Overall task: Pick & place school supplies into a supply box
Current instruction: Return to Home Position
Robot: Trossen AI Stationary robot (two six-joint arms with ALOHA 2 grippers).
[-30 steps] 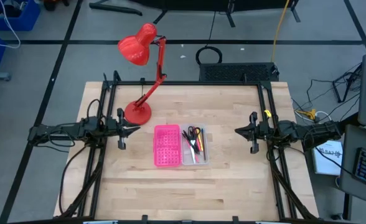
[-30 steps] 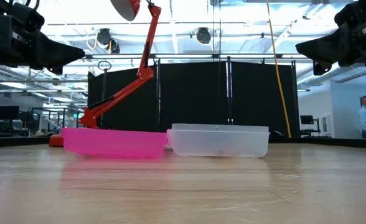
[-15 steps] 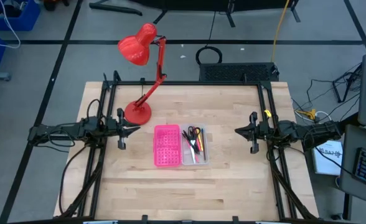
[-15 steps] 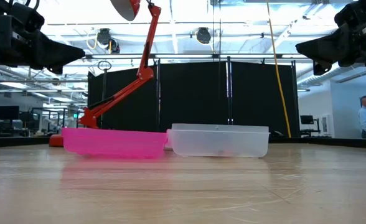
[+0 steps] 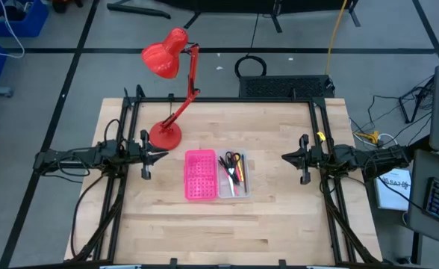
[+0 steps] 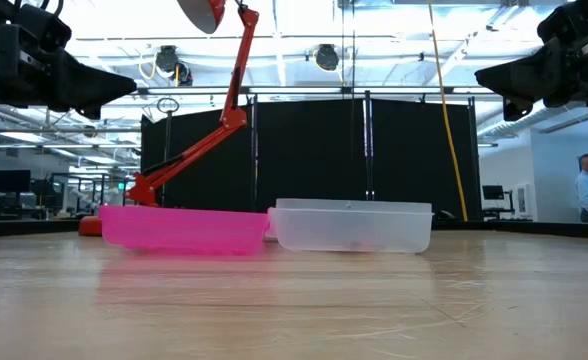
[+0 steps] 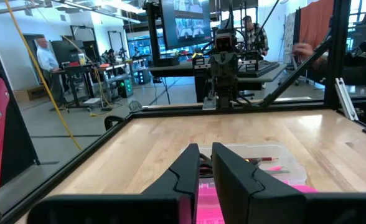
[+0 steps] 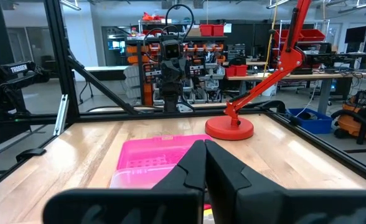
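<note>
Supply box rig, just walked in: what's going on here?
Nothing is being handled right now. The supply box lies open mid-table. The pens, pencils and scissors sit in its clear half, and the pink half looks empty. The left gripper and right gripper hover on either side of the box, raised above the table and holding nothing. A red desk lamp stands by the left gripper. No loose supplies show on the wood.
</note>
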